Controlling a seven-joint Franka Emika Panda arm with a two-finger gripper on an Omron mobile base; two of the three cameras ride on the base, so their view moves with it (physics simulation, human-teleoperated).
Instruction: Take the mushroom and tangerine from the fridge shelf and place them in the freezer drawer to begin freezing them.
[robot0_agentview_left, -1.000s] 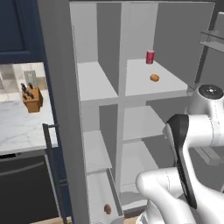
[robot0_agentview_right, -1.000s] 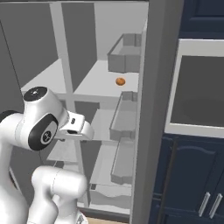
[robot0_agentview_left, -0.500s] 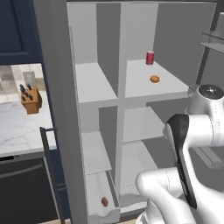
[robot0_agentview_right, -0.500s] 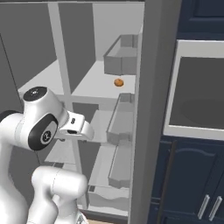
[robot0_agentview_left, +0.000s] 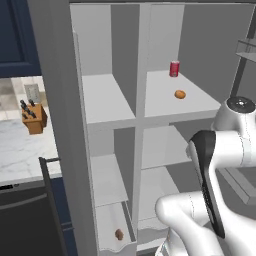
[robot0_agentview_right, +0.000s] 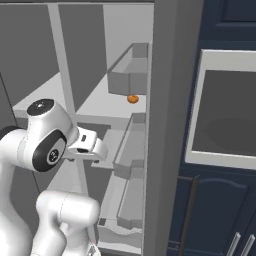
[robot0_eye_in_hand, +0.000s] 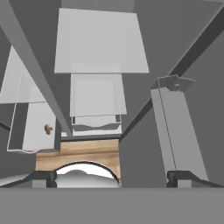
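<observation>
The tangerine (robot0_agentview_left: 180, 94) lies on the fridge shelf (robot0_agentview_left: 165, 107), in front of a red can (robot0_agentview_left: 174, 68); it also shows in the right base view as the tangerine (robot0_agentview_right: 132, 99). The mushroom (robot0_agentview_left: 119, 234) rests inside the pulled-out freezer drawer (robot0_agentview_left: 117, 246) at the bottom left. In the hand view the mushroom (robot0_eye_in_hand: 47, 128) sits in the freezer drawer (robot0_eye_in_hand: 17, 127), far below and left of my gripper (robot0_eye_in_hand: 111, 177). The gripper is open, with nothing between its fingertips (robot0_eye_in_hand: 43, 177). My hand (robot0_agentview_right: 89, 145) hangs below the shelf's level, in front of the fridge.
A second bin (robot0_eye_in_hand: 96, 120) stands slightly out at the bottom of the wide column. Door racks (robot0_agentview_right: 131, 75) line the open door on the right. A knife block (robot0_agentview_left: 34, 117) stands on the counter to the left. Wood floor (robot0_eye_in_hand: 87, 151) lies below.
The whole picture has drifted slightly, so the cameras moved with the base. The arm keeps its pose, the gripper stays open, and the fruit and mushroom lie where they were.
</observation>
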